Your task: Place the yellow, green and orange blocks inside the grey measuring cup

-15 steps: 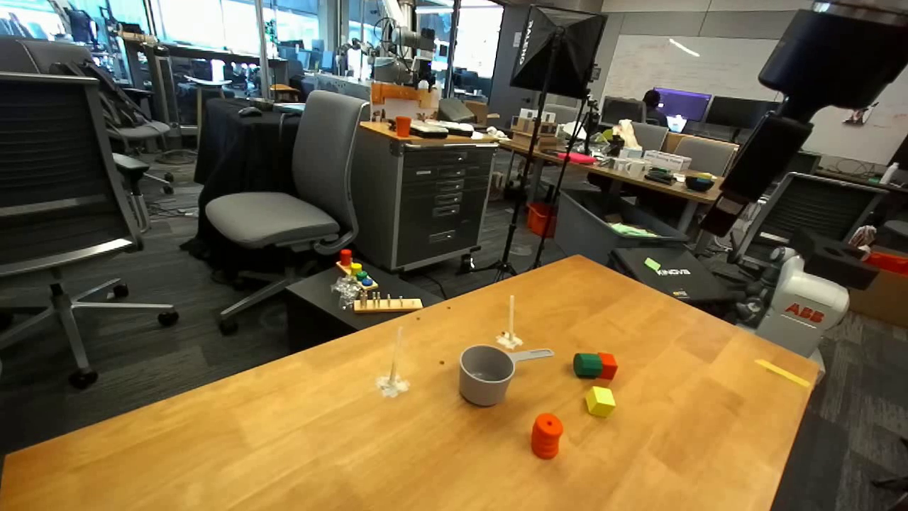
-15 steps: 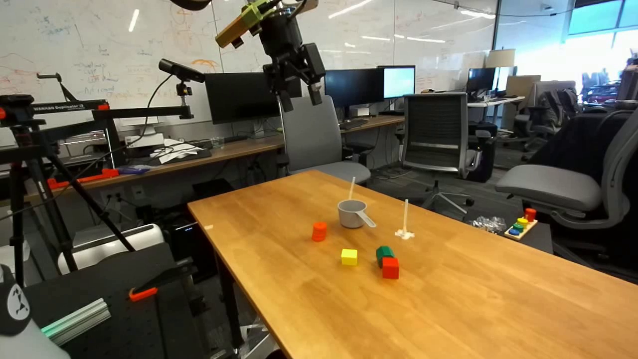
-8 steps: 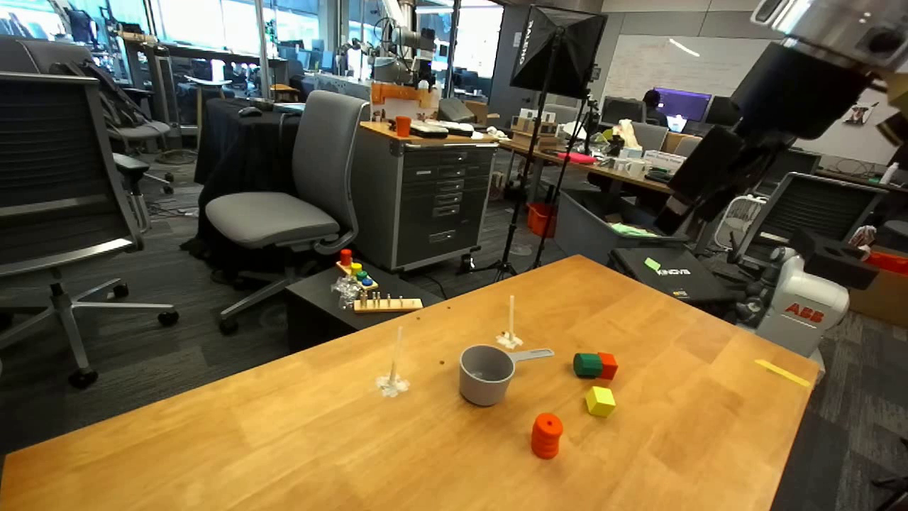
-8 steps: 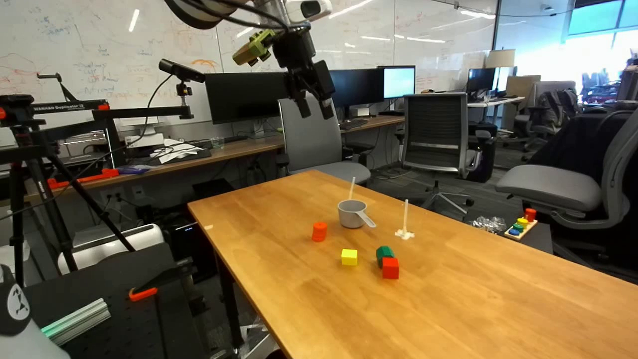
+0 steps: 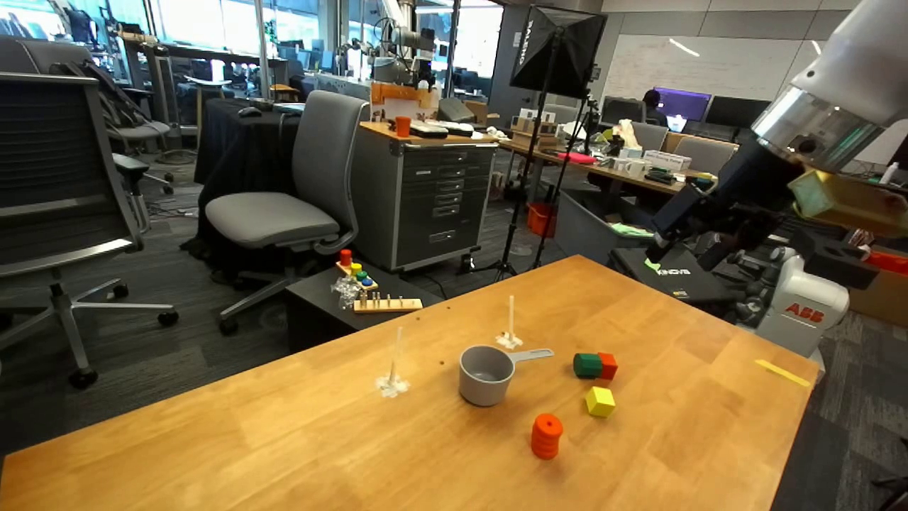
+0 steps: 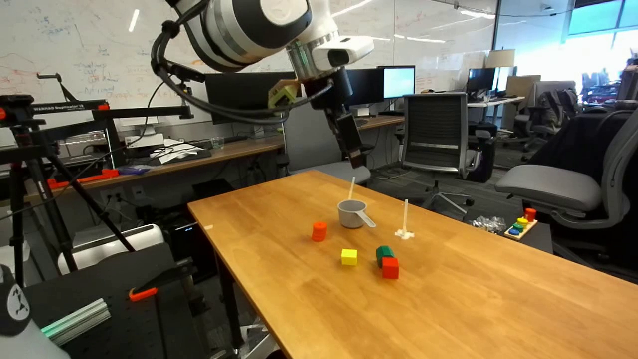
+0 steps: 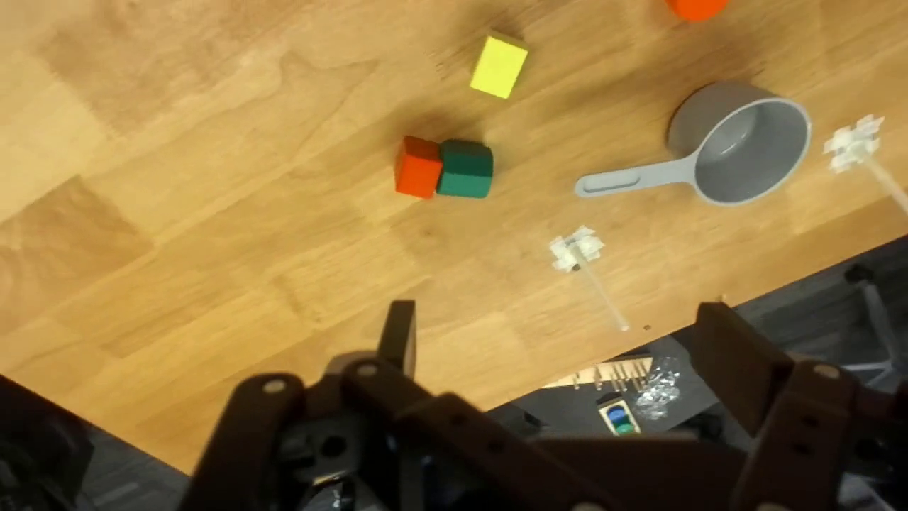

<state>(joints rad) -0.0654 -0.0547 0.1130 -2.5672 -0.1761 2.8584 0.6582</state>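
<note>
End effector (image 7: 557,312) hangs spread, clear of the ribbed orange block (image 5: 546,436).

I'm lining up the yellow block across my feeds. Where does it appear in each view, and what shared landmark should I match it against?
In an exterior view: yellow block right of centre, low, right of the grey measuring cup.
In an exterior view: yellow block just right of centre, low, directly below the cup.
In the wrist view: yellow block near the top, just right of centre, left of the cup.
Shared landmark: the grey measuring cup.
</note>
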